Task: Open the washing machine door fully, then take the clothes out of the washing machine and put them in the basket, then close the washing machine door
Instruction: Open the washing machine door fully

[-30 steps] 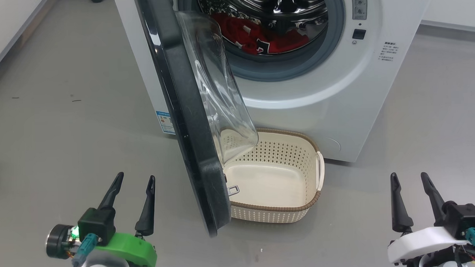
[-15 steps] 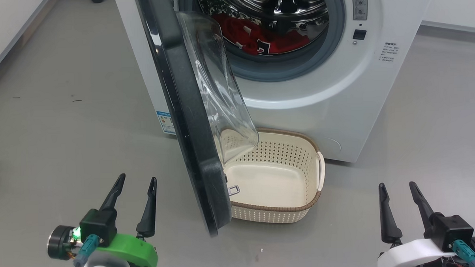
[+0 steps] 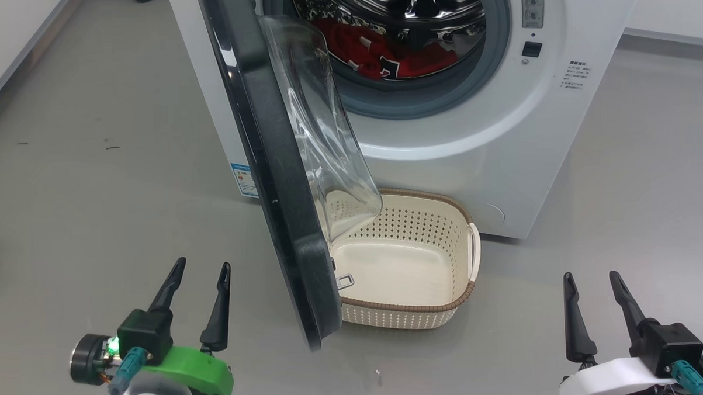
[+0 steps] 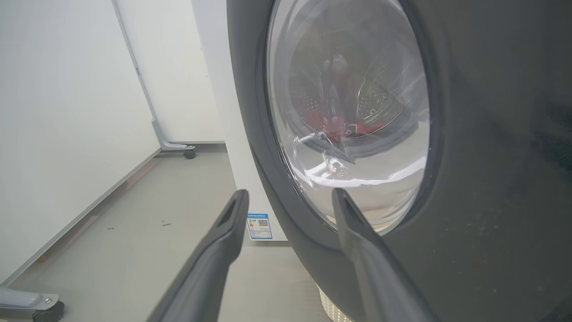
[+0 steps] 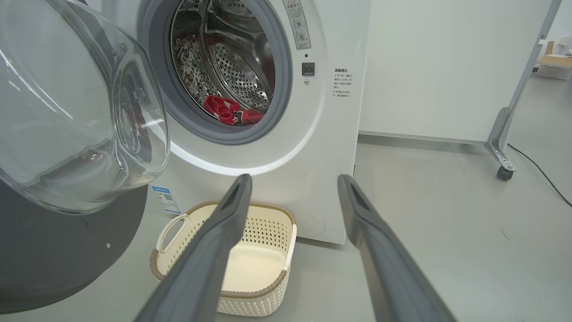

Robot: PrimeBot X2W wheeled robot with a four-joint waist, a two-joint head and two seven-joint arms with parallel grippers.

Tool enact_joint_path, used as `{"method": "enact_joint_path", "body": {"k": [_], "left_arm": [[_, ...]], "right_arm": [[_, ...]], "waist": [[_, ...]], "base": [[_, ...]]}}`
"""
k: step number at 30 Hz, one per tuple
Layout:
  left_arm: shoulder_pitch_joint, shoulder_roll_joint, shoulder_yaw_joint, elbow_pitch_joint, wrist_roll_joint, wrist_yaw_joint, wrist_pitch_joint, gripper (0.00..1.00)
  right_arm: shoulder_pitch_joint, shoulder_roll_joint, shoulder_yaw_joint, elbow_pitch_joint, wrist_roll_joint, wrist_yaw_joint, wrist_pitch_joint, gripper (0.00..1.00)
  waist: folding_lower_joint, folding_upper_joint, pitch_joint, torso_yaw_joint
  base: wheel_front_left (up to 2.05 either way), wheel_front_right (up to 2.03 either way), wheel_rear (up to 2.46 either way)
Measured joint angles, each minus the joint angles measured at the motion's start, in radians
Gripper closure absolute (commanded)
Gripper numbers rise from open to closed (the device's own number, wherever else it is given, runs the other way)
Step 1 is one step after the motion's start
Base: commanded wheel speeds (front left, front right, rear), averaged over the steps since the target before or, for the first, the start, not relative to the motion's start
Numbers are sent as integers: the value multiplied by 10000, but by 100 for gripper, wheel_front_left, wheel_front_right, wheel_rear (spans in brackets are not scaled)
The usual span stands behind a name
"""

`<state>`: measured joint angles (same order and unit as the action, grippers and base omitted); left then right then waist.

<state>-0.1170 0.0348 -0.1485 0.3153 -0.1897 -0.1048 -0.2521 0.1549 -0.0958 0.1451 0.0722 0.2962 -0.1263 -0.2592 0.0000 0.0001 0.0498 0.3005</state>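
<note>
The right end effector [image 3: 589,274] has dropped back slightly, fingers wide and empty; the left end effector [image 3: 204,262], equally wide, hangs just left of the part-open washing machine door [image 3: 275,182]. The clothes [image 3: 381,53] lie, apparently bunched, inside the washing machine [image 3: 473,158], well beyond both.

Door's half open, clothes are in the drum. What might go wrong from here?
The red clothes lie deep in the perforated steel drum; reaching in risks striking the edge of the glossy black round door, which stands partly open.
The door's clear glass bowl appears to overhang one side of the cream perforated basket; dropped clothes may land on it.
</note>
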Motion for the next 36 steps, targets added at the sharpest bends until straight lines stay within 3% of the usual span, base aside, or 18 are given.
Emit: {"method": "enact_joint_path", "body": {"k": [2,3,4,18,28,36], "left_arm": [[0,0,0,6,-12,0,0,29],[0,0,0,23,-12,0,0,68],[1,0,-2,36,-12,0,0,100],[-35,0,261,-506,-228,167,0,100],[-1201,-4,727,-3526,-763,384,-42,100],[-1556,-6,-652,-5553,-1390,255,-59,100]], "right_arm": [[1,8,-19,-12,-10,0,0,0],[2,13,-35,-12,-48,0,0,0],[6,19,-42,-17,-79,0,0,0],[37,94,-123,-134,-272,2,0,0],[84,171,-188,-176,-380,6,0,0],[87,186,-205,-159,-491,21,0,0]], "waist": [[0,0,2,-4],[0,0,-5,-6],[0,0,-14,-9],[0,0,26,-3],[0,0,75,44],[0,0,-10,52]], "base": [[0,0,0],[0,0,0],[0,0,0],[0,0,0],[0,0,0],[0,0,0]]}}
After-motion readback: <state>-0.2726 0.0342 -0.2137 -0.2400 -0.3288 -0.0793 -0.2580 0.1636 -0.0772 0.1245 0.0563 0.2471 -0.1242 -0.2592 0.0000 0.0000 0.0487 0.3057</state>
